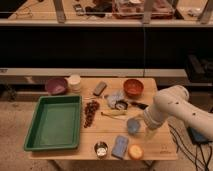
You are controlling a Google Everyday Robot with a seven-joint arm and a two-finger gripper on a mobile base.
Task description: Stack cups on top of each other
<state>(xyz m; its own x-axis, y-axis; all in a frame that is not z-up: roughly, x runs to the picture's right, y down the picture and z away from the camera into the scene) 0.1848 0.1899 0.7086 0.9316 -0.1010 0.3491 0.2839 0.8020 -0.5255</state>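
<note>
The light blue cup [133,125] stands upright on the wooden table [165,145], right of centre. The dark silvery cup [101,149] with a pale inside stands near the front edge. The squat cream-white cup [75,81] stands at the back left, beside the purple bowl [56,85]. My white arm [172,105] reaches in from the right. My gripper [149,132] hangs low over the table, just right of the light blue cup.
A green tray [31,134] fills the table's left side. An orange bowl [133,87], a grey block [100,88], a crumpled bag [116,99], dark grapes [91,112] and a banana [114,113] lie mid-table. A blue sponge [120,146] and an orange disc [135,151] lie at the front.
</note>
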